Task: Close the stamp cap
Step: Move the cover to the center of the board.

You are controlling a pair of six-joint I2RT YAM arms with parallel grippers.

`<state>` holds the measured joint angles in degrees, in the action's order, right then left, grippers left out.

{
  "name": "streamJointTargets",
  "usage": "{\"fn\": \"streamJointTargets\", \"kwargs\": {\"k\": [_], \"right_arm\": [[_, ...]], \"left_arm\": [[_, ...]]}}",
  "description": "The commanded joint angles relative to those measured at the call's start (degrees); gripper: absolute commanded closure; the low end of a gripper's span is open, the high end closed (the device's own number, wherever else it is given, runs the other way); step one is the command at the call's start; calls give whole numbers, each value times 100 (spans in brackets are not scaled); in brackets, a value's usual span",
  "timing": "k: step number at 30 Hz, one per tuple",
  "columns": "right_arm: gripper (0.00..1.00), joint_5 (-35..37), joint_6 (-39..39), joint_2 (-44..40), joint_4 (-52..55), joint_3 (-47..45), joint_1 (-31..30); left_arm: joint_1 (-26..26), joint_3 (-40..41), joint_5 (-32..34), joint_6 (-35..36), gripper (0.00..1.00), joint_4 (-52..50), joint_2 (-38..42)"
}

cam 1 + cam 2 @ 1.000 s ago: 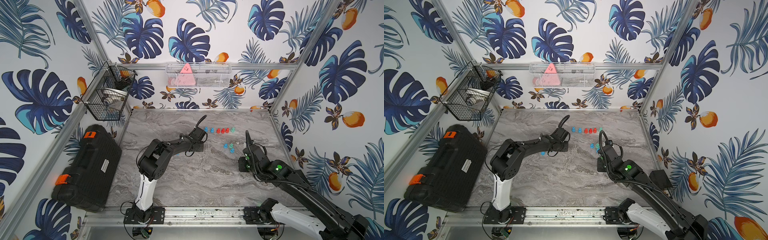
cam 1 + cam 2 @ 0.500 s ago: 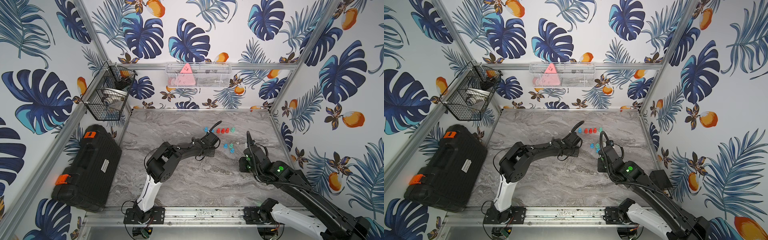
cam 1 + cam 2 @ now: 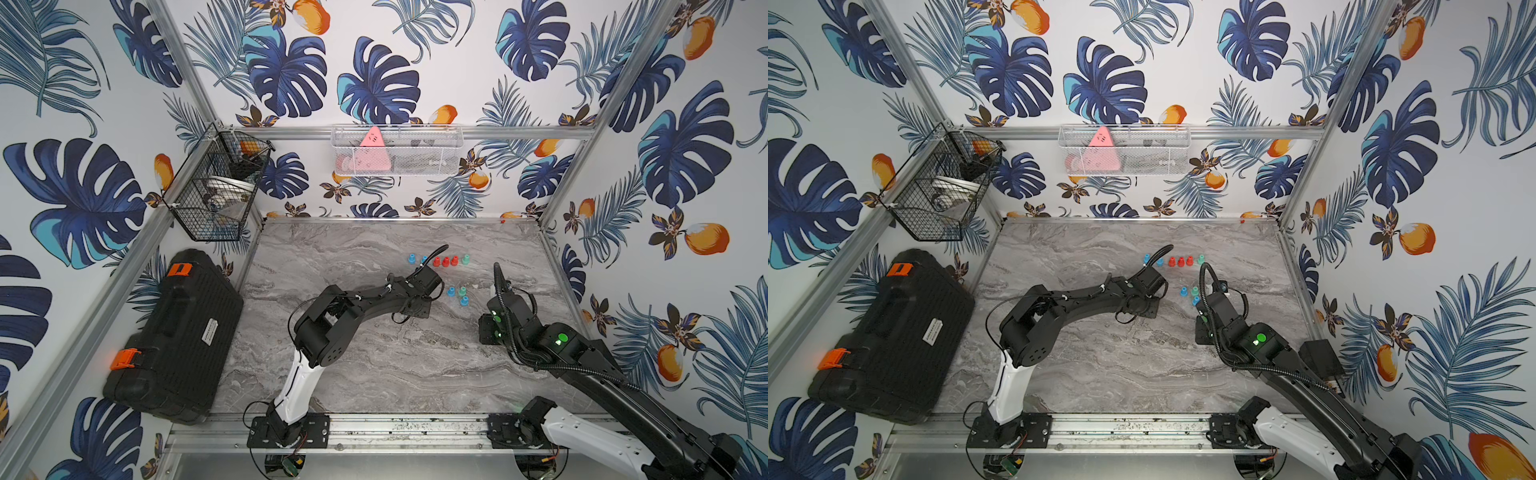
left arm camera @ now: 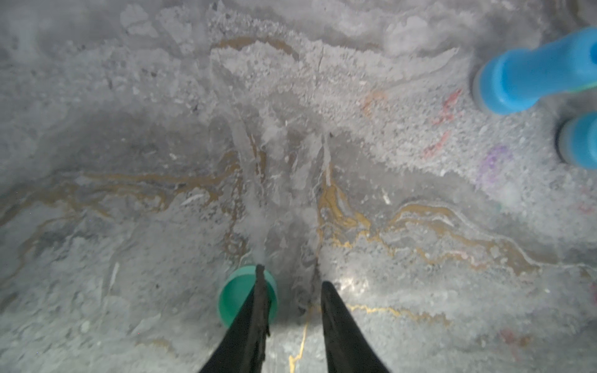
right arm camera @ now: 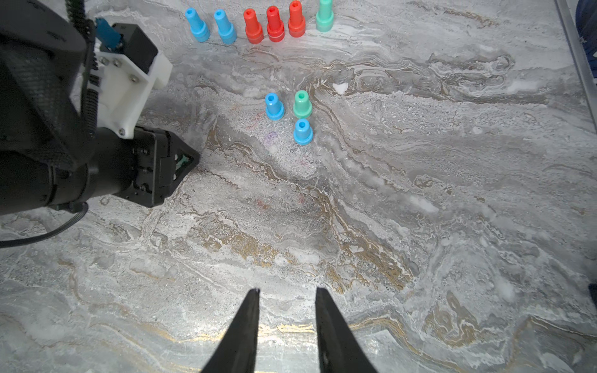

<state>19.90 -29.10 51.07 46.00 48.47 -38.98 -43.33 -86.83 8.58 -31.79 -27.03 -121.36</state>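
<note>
A green cap (image 4: 237, 295) lies open side up on the marble. It is partly under one finger of my left gripper (image 4: 292, 274). The left fingers stand a little apart with only bare table between them, and I cannot tell whether the finger touches the cap. A green sliver (image 5: 184, 160) shows at that gripper's tip in the right wrist view. Just ahead stand a green stamp (image 5: 302, 105) and two blue stamps (image 5: 274, 107) (image 5: 302, 131). My right gripper (image 5: 287, 289) hovers well above bare table, open and empty, nearer the front.
A row of blue (image 5: 197, 25), red (image 5: 275, 24) and green (image 5: 324, 16) stamps stands further back. A black case (image 3: 174, 332) lies outside the left rail. Wire baskets (image 3: 216, 183) (image 3: 397, 151) hang on the walls. The right wall rail (image 5: 578, 51) runs close by.
My left arm swung right across the table towards the three loose stamps, then nearly stopped over the last half second. The right arm has not moved.
</note>
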Motion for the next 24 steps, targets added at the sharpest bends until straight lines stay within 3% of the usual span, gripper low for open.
{"fn": "streamJointTargets", "kwargs": {"k": [1, 12, 24], "right_arm": [[67, 96, -75, -26, 84, 8, -25], [67, 137, -100, 24, 98, 14, -36], [67, 168, -113, 52, 102, 22, -36]], "left_arm": [[-7, -86, 20, -61, 65, -201, 145], [4, -305, 217, 181, 62, -564, 773], [0, -113, 182, 200, 62, -489, 812]]}}
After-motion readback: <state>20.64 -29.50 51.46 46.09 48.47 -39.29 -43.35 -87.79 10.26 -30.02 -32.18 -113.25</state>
